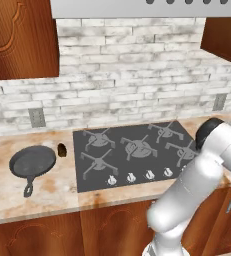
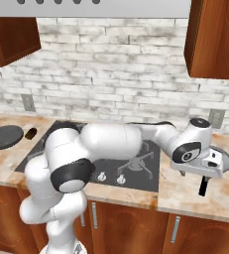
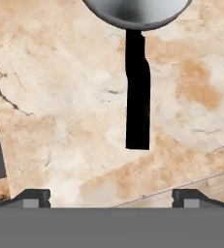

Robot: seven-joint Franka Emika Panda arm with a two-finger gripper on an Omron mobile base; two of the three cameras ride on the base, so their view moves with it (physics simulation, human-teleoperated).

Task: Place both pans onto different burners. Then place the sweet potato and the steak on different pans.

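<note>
The shiny steel pan [image 3: 135,12] lies on the counter right of the cooktop, its long black handle [image 3: 137,97] pointing toward the counter's front edge. My gripper [image 3: 111,198] hovers above that handle, open, its fingertips [image 3: 33,196] wide apart with nothing between them. In the right base view the gripper [image 2: 200,173] hangs over the steel pan [image 2: 226,159]. The black skillet [image 1: 32,162] rests on the counter left of the cooktop, with the dark sweet potato [image 1: 62,149] beside it. The burners [image 1: 137,146] are bare. The steak is out of view.
The dark cooktop [image 1: 89,182] has white knobs [image 1: 131,177] along its front. My arm stretches across the cooktop's right side. Wooden cabinets [image 2: 212,37] hang above the counter, and the counter's front edge [image 3: 181,189] runs just below the handle's tip.
</note>
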